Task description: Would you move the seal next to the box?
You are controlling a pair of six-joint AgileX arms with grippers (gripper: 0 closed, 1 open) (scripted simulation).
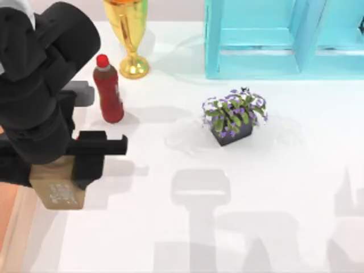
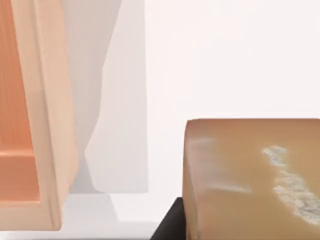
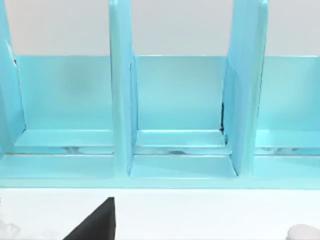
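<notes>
Turquoise shelf unit (image 1: 284, 40), at the table's far edge right of centre; the right wrist view looks into its open compartments (image 3: 180, 100). Whether the right gripper is spread or closed cannot be told.

Box (image 2: 45, 125), a wooden crate with light tan-orange walls, its corner just beside the seal but apart from it in the left wrist view; a strip of its wall (image 1: 7, 216) lies along the top view's left edge.

Left arm, black, over the table's left side. Left gripper (image 1: 68, 176), fingers pinching the seal from opposite sides.

Gold trophy (image 1: 129, 34), far left of centre; red bottle (image 1: 108, 91) standing upright in front of it; potted purple-flowered plant (image 1: 234, 118) near the table's middle.

Seal (image 1: 57, 193), a tan-brown wooden cuboid, pale engraved marks (image 2: 290, 180) on one face. Judged rigid, light and not fragile; smooth flat sides may slip, so the hold is best taken across two parallel faces near mid-height, clear of the engraved face.
</notes>
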